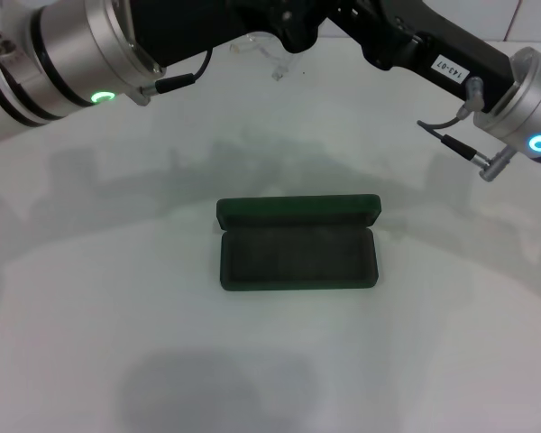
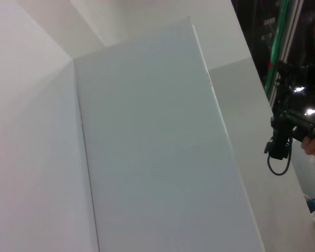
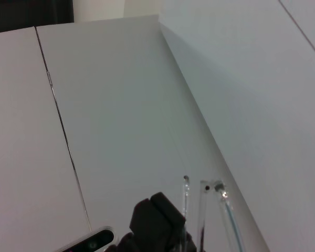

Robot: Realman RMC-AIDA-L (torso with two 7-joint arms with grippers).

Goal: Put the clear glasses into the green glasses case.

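The green glasses case (image 1: 298, 253) lies open in the middle of the white table, lid standing up at its far side, dark lining empty. The clear glasses (image 1: 263, 52) hang in the air at the far centre, above and behind the case, where both arms meet. My left gripper (image 1: 279, 34) comes in from the left and my right gripper (image 1: 317, 27) from the right, both at the glasses. The right wrist view shows the glasses' clear arms and hinges (image 3: 205, 210) close up, beside a black gripper part (image 3: 156, 220). The left wrist view shows neither case nor glasses.
White table (image 1: 90, 298) surrounds the case on every side. White wall panels (image 2: 147, 147) fill both wrist views. A person holding a black camera (image 2: 289, 131) stands at the edge of the left wrist view.
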